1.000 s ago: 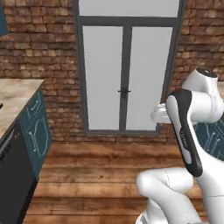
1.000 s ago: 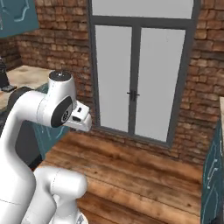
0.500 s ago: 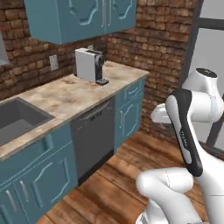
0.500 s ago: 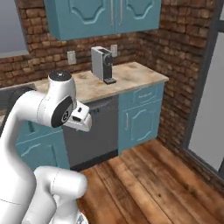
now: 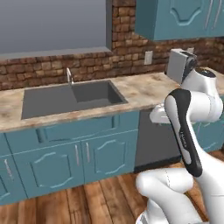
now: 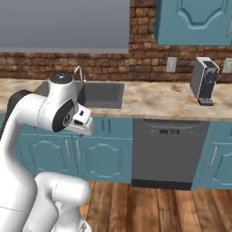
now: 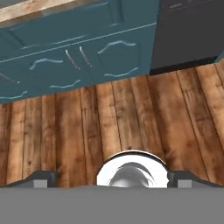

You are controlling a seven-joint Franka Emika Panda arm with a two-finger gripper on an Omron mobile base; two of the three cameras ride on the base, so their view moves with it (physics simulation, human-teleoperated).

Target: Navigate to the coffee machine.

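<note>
Right base view: we see the coffee machine [image 6: 205,80] standing upright on the table [image 6: 154,99], toward its right end, in front of the brick wall and just beside a wall outlet [image 6: 171,64].
Left base view: the coffee machine [image 5: 178,65] sits at the far right, partly hidden behind our own arm; the sink [image 5: 70,97] lies well to its left.
Below the machine: a dark dishwasher [image 6: 167,153] fills the cabinet run just left of the machine's spot; teal cabinet doors [image 6: 90,156] sit under the sink.
Step in hand: we judge that we are facing the sink stretch of the table and need to bring the base rightward until the machine sits straight ahead.
How to do it well: we should aim to centre the machine between both base views and stop short of the cabinet fronts, squared to the table edge, so the arm would later have room to reach.
Arm: it is folded close above the base, which suits driving; we keep it tucked.
Gripper [image 7: 111,177]: the hand view looks down at the wooden floor [image 7: 131,118], and the two finger tips stand far apart at the bottom corners, so the jaws are spread with nothing between them.
Risk: clipping the dishwasher front if we close in at an angle.
</note>
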